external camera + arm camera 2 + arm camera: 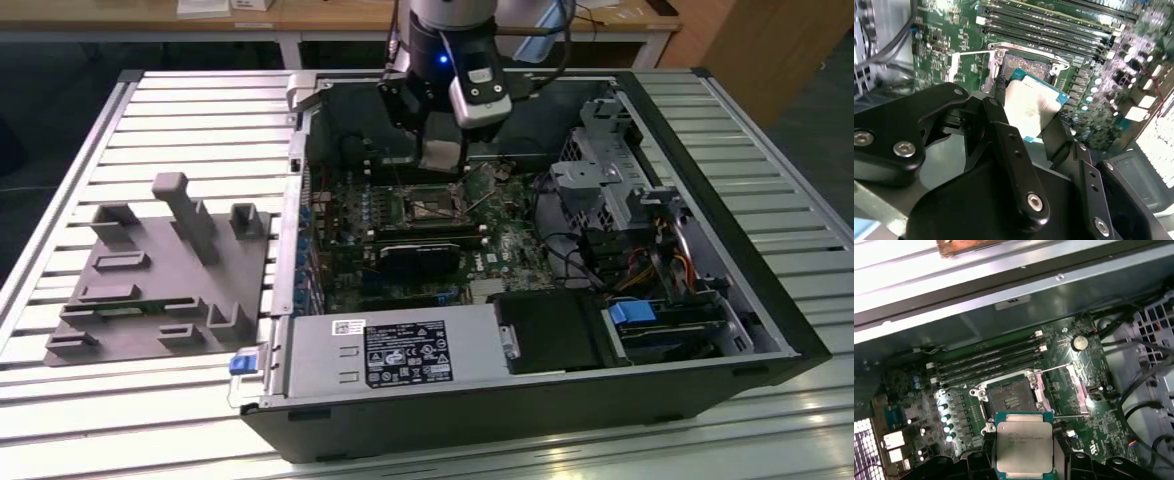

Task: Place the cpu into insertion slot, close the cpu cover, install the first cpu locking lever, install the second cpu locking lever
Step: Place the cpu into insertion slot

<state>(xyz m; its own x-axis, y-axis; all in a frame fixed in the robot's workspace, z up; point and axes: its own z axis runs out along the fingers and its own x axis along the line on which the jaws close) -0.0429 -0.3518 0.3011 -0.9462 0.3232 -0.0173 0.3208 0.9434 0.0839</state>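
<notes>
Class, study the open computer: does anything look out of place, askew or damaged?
Nothing looks damaged. The insertion slot is empty, the cpu cover swung open beside it; the cpu sits in the gripper.

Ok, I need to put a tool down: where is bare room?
The silvery slatted metal table is bare beyond and in front of the grey plastic fixture. Inside the black computer case it is crowded; there the gripper holds the flat silver-grey square cpu.
</notes>
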